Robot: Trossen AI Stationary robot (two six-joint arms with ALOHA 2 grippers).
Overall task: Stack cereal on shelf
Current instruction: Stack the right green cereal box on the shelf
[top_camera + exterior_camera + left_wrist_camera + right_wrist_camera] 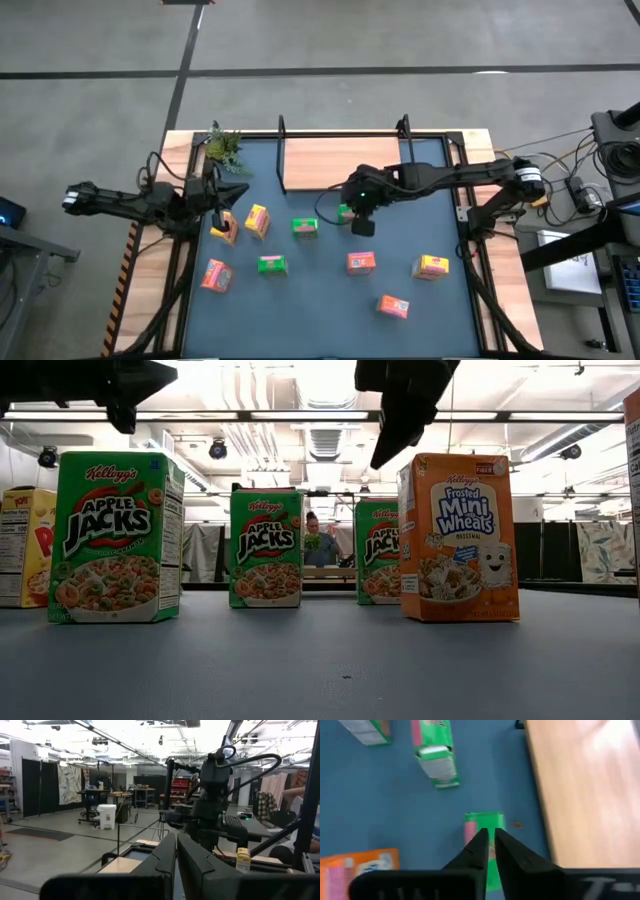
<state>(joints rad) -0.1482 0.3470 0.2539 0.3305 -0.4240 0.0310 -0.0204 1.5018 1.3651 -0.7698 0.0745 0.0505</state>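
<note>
**Right arm poised above a green box, shelf still bare**

The shelf (335, 163), a light-wood board with black posts at its ends, lay at the far edge of the blue mat (330, 320) and carried nothing; every cereal box stood or lay on the mat in front of it, so the stacking had not yet produced a single placed box.

The right end effector (360, 218) hung just in front of the shelf's near edge, directly over a green box (484, 822) that sat close beside the board. In the right wrist view its two fingers (479, 851) were pressed together with almost no gap and nothing between them: clenched and empty. That position suggested the nearest box had been chosen first, giving the shortest carry to the board; the fingers would have to spread before they could take it.

A second green box (304, 227) stood a little further from the shelf, a third (271, 264) further still. The yellow-orange boxes (256, 220) and pink-red boxes (361, 262) were scattered across the mat, all well apart from the shelf.

The left end effector (213, 193) waited beyond the shelf's left end, near the green plastic plant (224, 147), fingers closed on nothing, clear of the right arm's path.
</note>
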